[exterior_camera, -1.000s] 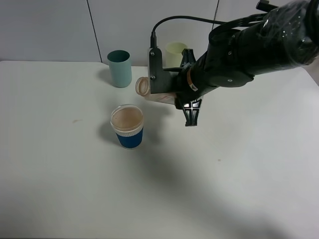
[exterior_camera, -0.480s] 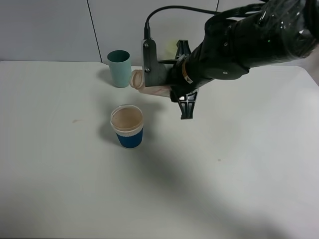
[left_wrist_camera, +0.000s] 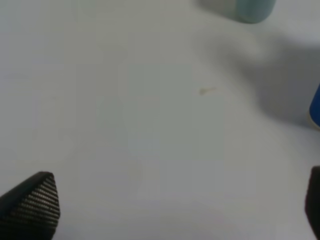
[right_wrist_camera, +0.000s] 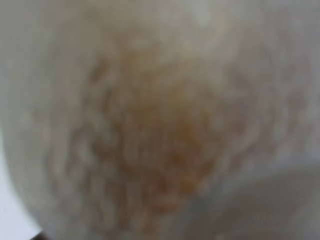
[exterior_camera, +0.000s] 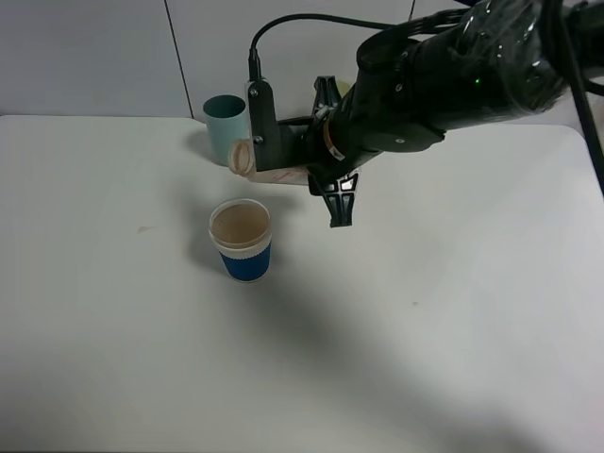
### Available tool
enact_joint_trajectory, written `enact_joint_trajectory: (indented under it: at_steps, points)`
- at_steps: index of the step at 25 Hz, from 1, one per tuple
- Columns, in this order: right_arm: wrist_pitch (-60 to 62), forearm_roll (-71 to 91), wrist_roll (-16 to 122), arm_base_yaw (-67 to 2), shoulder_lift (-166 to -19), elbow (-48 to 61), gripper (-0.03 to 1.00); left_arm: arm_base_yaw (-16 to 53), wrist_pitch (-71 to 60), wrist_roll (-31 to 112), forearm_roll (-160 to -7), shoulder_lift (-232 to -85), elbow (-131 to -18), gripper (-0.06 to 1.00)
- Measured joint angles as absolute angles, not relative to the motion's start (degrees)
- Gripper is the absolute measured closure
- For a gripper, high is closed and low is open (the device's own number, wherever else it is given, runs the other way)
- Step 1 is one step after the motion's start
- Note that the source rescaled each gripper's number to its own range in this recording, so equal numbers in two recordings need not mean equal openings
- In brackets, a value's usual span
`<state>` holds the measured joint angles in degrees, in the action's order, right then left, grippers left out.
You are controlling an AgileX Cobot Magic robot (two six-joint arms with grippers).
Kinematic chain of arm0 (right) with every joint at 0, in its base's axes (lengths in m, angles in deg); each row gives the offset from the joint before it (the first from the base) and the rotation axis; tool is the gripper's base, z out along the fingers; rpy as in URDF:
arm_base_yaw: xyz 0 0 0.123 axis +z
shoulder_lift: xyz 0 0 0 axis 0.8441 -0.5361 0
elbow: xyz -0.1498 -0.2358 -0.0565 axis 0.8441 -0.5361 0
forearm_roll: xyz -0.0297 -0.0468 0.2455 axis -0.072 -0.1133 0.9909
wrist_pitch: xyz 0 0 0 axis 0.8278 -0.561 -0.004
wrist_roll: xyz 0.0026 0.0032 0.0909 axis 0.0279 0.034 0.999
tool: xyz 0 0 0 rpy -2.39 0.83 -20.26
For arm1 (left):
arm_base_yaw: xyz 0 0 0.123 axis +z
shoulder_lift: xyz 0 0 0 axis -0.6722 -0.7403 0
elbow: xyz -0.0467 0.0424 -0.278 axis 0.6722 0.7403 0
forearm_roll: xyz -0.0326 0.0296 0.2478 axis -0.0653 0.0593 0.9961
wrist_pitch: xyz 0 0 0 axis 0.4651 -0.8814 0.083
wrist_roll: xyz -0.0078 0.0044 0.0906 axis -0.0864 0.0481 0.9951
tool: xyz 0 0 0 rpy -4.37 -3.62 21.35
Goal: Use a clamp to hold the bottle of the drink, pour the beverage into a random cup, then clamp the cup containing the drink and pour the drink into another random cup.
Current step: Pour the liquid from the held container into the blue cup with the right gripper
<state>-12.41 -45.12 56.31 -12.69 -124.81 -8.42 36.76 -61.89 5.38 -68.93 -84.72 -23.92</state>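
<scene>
Left gripper (left_wrist_camera: pixel 172 205): jaws spread wide, nothing between them, over bare white table (left_wrist_camera: pixel 125 125). Its wrist view catches only a sliver of the blue cup (left_wrist_camera: pixel 316 106) at the frame edge, a small brownish stain (left_wrist_camera: pixel 206 90) near that cup, and the base of the teal tumbler (left_wrist_camera: pixel 250 9) farther off. This gripper does not show in the exterior high view.

Exterior high view, all places referred to the blue cup (exterior_camera: pixel 242 242):
- Stain (exterior_camera: pixel 143 227): left of the cup, well apart from it.
- Teal tumbler (exterior_camera: pixel 226 127): upright, behind the cup and slightly left, not touching it.
- Cup: upright on the table (exterior_camera: pixel 425 359), blue lower body, white ribbed band, clear rim. Interior looks tan-brown; liquid level cannot be read.
- Bottle (exterior_camera: pixel 278 174): lying nearly horizontal in the air, behind and above the cup, peach neck pointing left, mouth close beside the teal tumbler. Not touching the cup.
- Right gripper (exterior_camera: pixel 316 168): clamped on the bottle body, behind and right of the cup; black arm (exterior_camera: pixel 453 80) runs off to the upper right.

Right wrist view: filled by the bottle (right_wrist_camera: pixel 160 130), badly blurred, brown tint at centre.
</scene>
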Motion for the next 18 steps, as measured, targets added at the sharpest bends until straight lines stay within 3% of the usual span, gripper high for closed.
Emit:
enact_joint_trajectory:
  at_steps: [18]
  points:
    - [-18.8,-49.2,55.7,-9.1,-124.8,-8.4,0.90,36.8,-61.9,5.4,-68.9,-84.7,-23.9,-0.06]
